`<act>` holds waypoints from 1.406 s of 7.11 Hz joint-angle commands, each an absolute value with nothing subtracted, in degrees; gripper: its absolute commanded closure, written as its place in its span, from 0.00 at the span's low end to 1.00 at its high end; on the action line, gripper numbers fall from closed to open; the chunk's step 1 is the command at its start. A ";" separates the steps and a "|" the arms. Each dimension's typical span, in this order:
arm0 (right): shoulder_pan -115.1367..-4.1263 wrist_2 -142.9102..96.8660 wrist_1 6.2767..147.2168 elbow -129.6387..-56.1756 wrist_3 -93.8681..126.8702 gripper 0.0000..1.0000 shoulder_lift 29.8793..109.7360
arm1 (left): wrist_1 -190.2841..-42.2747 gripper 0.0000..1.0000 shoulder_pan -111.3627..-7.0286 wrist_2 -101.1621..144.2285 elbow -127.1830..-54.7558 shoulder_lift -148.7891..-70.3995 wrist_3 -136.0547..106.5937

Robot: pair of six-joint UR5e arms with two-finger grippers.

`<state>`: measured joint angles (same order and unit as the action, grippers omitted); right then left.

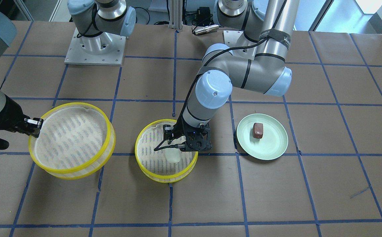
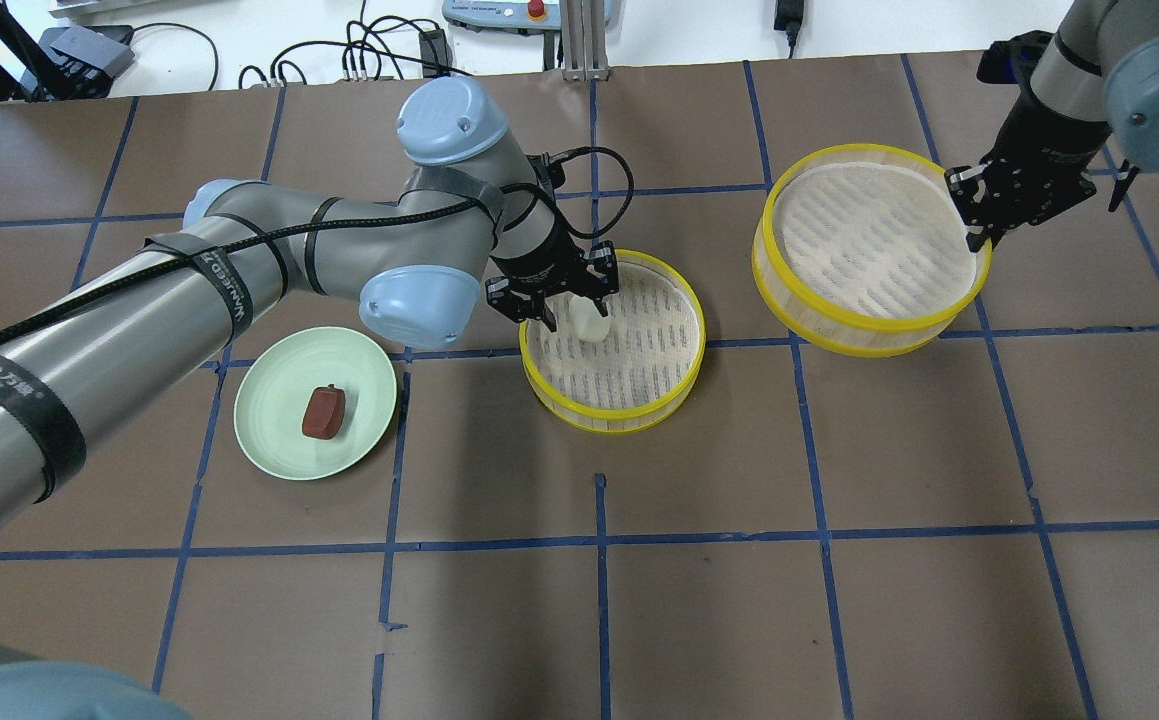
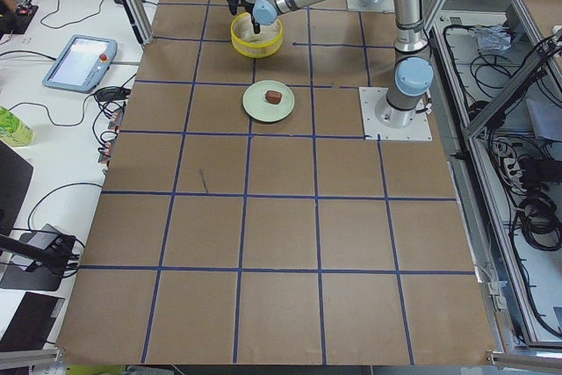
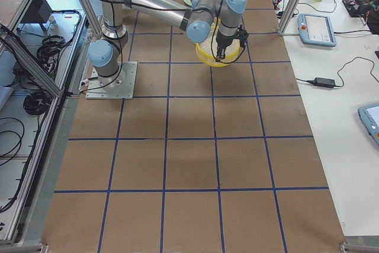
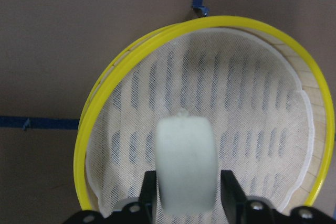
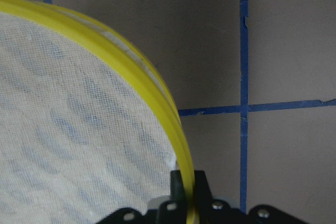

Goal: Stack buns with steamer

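My left gripper [image 2: 569,312] is opening around the white bun [image 5: 186,163] inside the smaller yellow-rimmed steamer basket [image 2: 619,420]. The bun also shows in the front view [image 1: 172,155]. The dark reddish-brown bun [image 2: 323,412] lies on the pale green plate [image 2: 279,420], apart from both grippers. My right gripper [image 2: 979,225] is shut on the rim of the larger steamer basket [image 2: 869,330]. Its fingers pinch the yellow rim [image 6: 136,72], and the basket looks tilted.
The smaller basket stands on the brown, blue-taped table, and the larger one is held up off the table, with a gap between them. The plate [image 1: 273,148] sits on my left of the smaller basket [image 1: 164,179]. Cables and tablets lie beyond the table's far edge.
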<state>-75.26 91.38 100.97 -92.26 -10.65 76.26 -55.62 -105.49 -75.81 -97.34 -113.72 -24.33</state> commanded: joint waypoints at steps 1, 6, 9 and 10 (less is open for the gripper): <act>-78.46 91.32 100.20 -92.20 -5.05 0.94 76.55 | -55.55 0.00 -105.47 -76.02 -96.95 -113.47 -24.35; -94.10 91.05 100.89 -92.20 20.00 0.95 75.42 | -63.98 0.00 -86.87 -86.48 -108.79 -106.26 16.95; -100.52 91.49 104.40 -92.20 24.76 0.95 71.73 | -63.98 0.00 -84.90 -97.37 -111.88 -107.04 21.62; -102.29 91.84 105.81 -92.20 25.39 0.95 70.59 | -63.98 0.00 -84.90 -97.47 -112.49 -107.83 21.01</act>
